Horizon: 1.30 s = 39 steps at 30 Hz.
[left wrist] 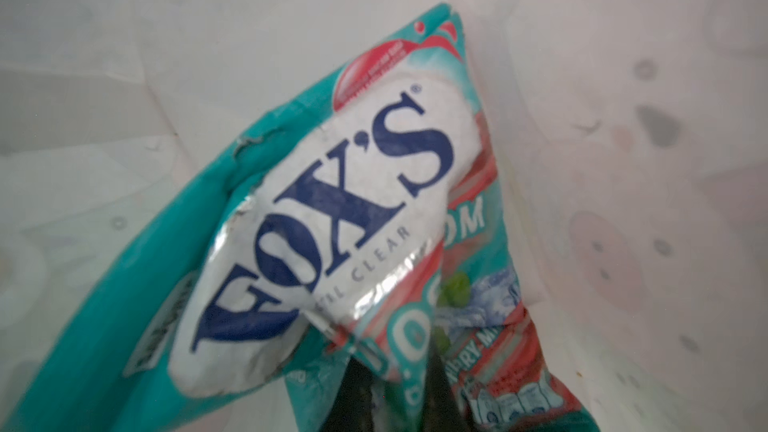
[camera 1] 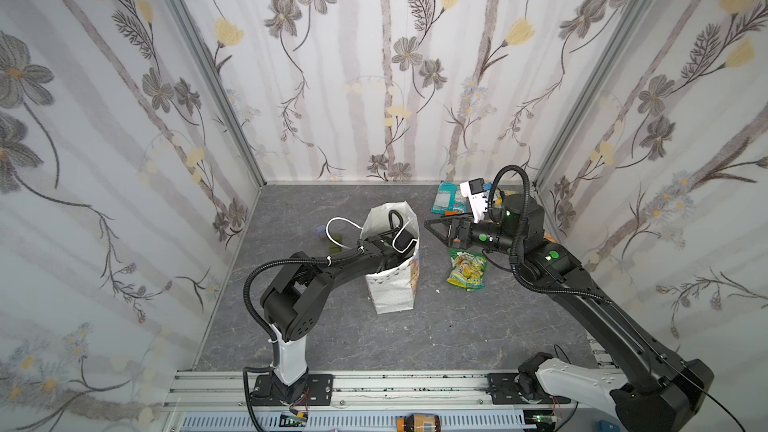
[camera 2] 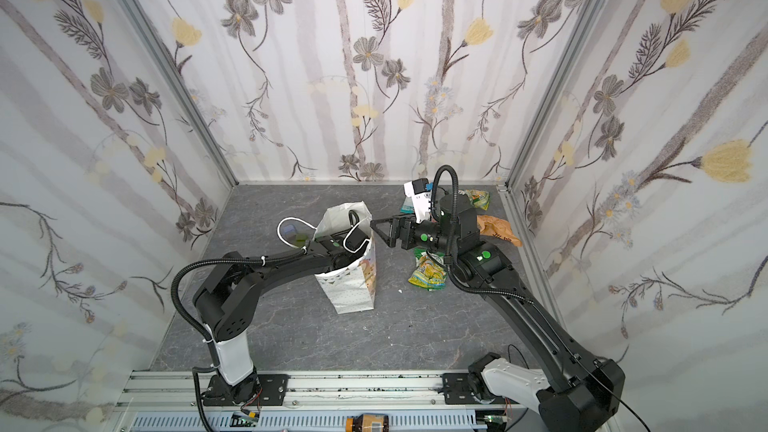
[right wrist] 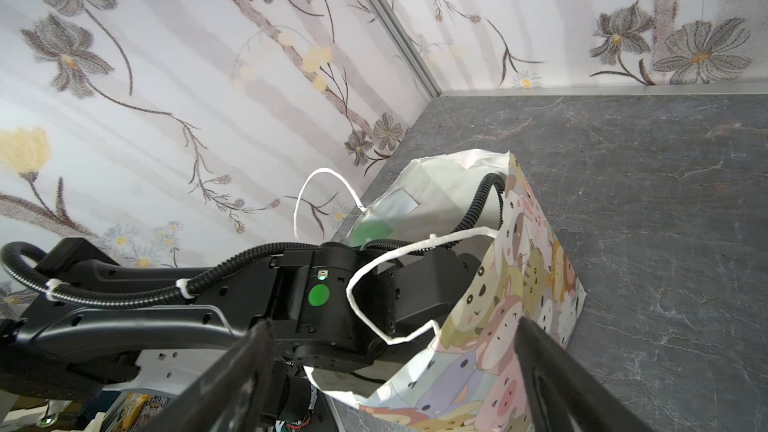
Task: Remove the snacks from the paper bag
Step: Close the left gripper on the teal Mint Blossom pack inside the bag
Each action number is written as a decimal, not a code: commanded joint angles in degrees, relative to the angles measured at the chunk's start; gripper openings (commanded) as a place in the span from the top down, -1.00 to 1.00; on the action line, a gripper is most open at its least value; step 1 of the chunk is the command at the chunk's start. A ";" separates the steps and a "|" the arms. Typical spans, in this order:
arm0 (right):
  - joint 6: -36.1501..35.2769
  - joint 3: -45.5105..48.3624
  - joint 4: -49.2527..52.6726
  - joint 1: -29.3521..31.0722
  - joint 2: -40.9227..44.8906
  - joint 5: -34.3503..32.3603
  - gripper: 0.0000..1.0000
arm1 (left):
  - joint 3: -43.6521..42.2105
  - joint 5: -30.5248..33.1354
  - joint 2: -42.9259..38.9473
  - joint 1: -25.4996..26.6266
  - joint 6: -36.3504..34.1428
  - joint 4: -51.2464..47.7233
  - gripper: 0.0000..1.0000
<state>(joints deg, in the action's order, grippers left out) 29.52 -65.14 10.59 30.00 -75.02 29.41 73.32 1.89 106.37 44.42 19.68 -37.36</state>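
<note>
Several snacks (camera 1: 467,270) are lying out on the right; left gripper (left wrist: 399,376) is pinching a teal packet (left wrist: 316,218) inside the paper bag (camera 1: 390,297); right gripper (camera 1: 434,232) is gaping wide.

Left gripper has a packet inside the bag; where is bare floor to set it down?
Widest bare patch: the grey floor between the paper bag and the front rail. A smaller strip lies behind the bag, along the back wall. Crowded: the back right corner, with the teal packet, tan-orange pouch and yellow-green packet under the right arm.
</note>
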 commanded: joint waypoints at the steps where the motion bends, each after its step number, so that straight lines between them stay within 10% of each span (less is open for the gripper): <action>1: 0.67 0.19 -1.00 0.17 -1.29 -1.87 -0.81 | 1.20 0.78 -1.48 -0.04 0.12 -1.31 1.00; 39: -3.68 5.03 2.96 0.22 -7.59 -8.00 -0.82 | 7.51 8.16 -11.98 -0.04 -2.36 -7.09 1.00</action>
<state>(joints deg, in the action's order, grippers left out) 26.85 -60.38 13.04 30.20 -82.50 22.35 79.83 7.90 95.26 44.42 17.96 -44.40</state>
